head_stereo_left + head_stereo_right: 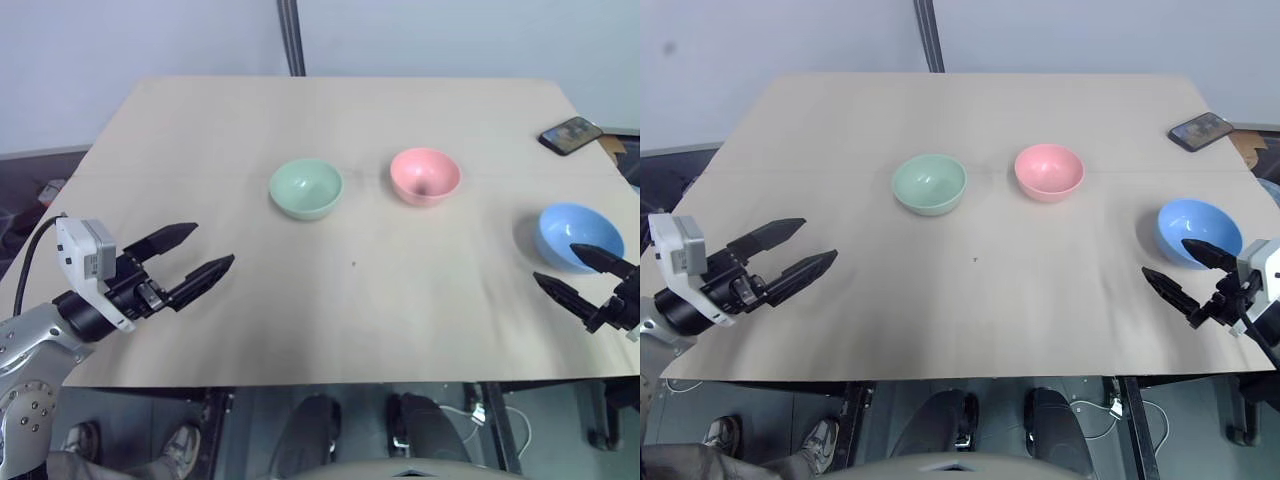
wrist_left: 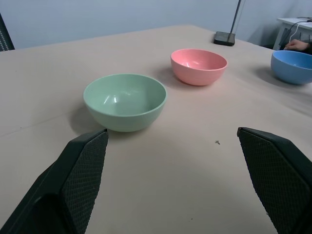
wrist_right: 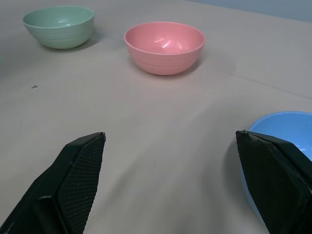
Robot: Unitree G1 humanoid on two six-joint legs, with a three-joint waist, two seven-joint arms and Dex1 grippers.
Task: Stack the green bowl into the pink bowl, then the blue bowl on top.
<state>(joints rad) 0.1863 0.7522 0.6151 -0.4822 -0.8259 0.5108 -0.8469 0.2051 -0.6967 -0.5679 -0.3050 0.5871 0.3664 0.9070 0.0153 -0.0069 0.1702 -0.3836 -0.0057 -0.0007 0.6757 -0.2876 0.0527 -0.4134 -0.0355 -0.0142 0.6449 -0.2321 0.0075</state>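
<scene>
1. On our table (image 1: 200, 130): green bowl (image 1: 306, 187) beside pink bowl (image 1: 425, 175), apart.
2. Left gripper (image 1: 192, 255): jaws apart, empty, short of green bowl.
3. Right gripper (image 1: 580, 272): jaws apart, just before blue bowl (image 1: 575, 230).

Even soft light, faint shadows

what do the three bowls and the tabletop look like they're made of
Green bowl, pink bowl, blue bowl: likely plastic or melamine, maybe glazed ceramic; smooth, semi-gloss, soft highlights inside, faint ridges outside. Table: pale wood or laminate board, matte, no glare.
</scene>
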